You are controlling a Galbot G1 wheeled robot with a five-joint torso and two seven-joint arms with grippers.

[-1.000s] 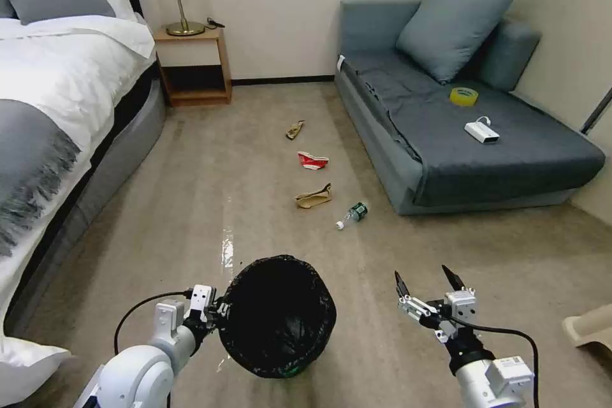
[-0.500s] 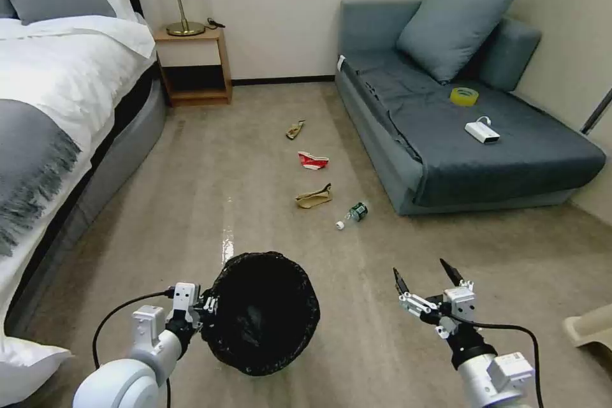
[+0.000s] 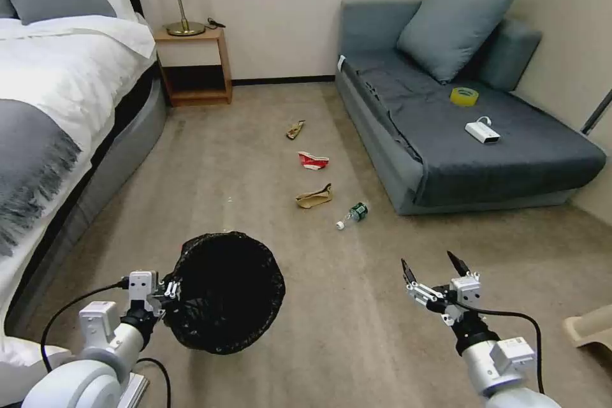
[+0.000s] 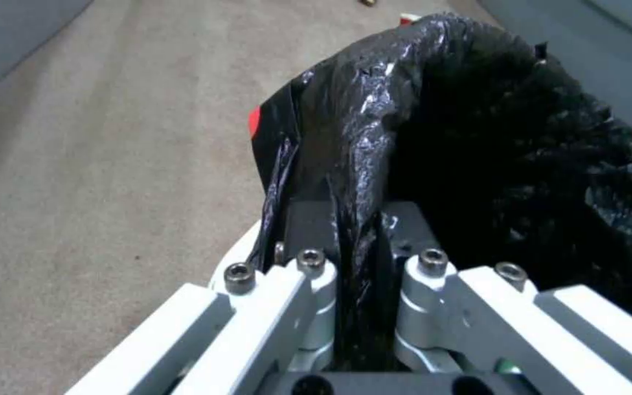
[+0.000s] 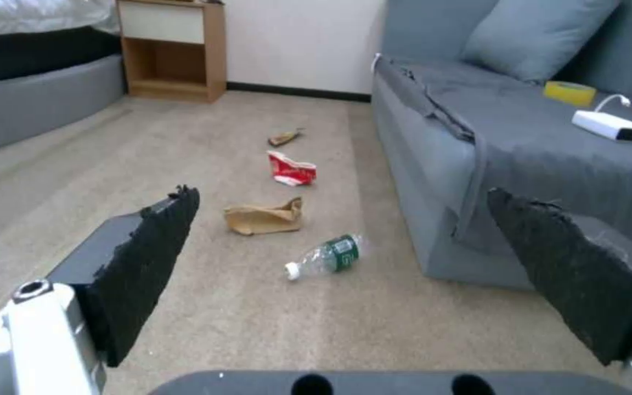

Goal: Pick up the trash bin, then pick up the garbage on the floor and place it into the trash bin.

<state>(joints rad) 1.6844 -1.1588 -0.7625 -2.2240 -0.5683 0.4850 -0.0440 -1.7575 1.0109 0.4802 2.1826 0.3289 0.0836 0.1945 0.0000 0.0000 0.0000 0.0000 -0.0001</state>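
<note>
The trash bin (image 3: 226, 292) now hangs clear of the floor at our 7 o'clock, tilted, mouth toward us; over the last second it has come up and swung left from its spot straight ahead. Our left tool (image 3: 167, 288) is clamped on its bagged rim (image 4: 353, 181). We judge the first step done.

The garbage lies untouched around 12 o'clock: bottle (image 3: 352, 214) nearest, then paper bag (image 3: 313, 196), carton (image 3: 312, 160), wrapper (image 3: 294, 129).

Our right tool (image 3: 435, 271) hovers at 5 o'clock, jaws wide apart, holding nothing, facing the bottle (image 5: 325, 256).
</note>
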